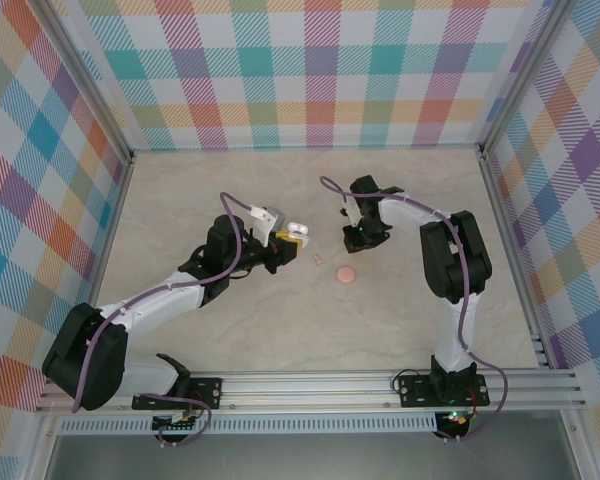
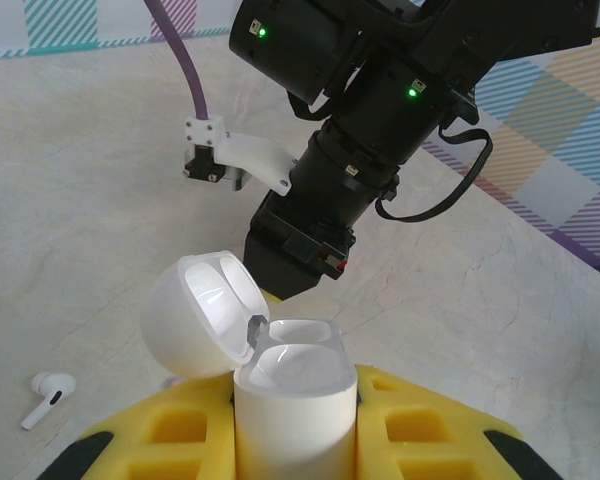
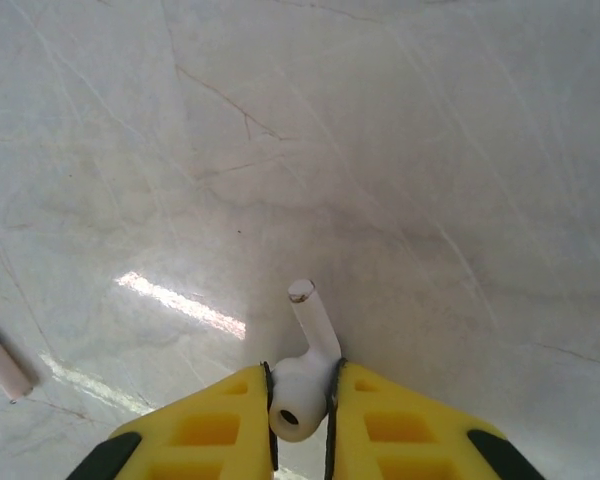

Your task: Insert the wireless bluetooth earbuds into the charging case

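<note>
My left gripper (image 2: 296, 425) is shut on the white charging case (image 2: 295, 400), which stands upright between the yellow fingers (image 2: 170, 430). Its hinged lid (image 2: 200, 315) is swung open to the left and both sockets look bare. In the top view the case (image 1: 298, 230) is at the table's middle in the left gripper (image 1: 286, 236). My right gripper (image 3: 302, 405) is shut on one white earbud (image 3: 304, 385), its stem (image 3: 315, 315) pointing away over the table. The right gripper (image 1: 364, 238) hangs low, just right of the case. A second earbud (image 2: 48, 392) lies on the table to the case's left.
A flat salmon-pink disc (image 1: 346, 274) and a tiny pinkish bit (image 1: 317, 258) lie on the marble-look table between the arms. The right arm's black wrist (image 2: 360, 150) hangs close behind the case. Checked walls (image 1: 310, 70) enclose the table on three sides.
</note>
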You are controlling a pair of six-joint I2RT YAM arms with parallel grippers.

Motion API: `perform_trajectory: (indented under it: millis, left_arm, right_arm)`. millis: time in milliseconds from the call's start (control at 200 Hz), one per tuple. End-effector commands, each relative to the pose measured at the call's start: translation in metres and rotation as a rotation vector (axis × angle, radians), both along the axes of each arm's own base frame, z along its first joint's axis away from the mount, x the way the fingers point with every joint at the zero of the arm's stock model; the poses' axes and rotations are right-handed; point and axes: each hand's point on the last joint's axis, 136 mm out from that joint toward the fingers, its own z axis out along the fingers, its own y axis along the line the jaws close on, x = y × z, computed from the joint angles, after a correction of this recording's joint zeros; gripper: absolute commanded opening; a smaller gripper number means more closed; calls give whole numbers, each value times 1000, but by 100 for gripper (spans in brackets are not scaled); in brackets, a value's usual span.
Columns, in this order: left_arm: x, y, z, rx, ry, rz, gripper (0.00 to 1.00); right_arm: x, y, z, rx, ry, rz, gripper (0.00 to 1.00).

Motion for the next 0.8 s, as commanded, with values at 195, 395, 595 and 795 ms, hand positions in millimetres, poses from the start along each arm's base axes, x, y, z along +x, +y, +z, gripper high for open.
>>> perform_trajectory:
  millis: [195, 395, 595, 795]
  left_arm:
    - [1, 2, 20, -16, -54, -6, 0]
    - [1, 1, 21, -18, -53, -11, 0]
    - [0, 1, 23, -21, -56, -16, 0]
    - [2, -1, 25, -25, -59, -17, 0]
  right_arm:
    - [-38, -11, 8, -39, 85, 196, 18]
    - [-51, -29, 1, -107, 144, 214, 28]
    - [-26, -47, 14, -177, 42, 114, 46]
    - [-19, -62, 20, -258, 9, 90, 50]
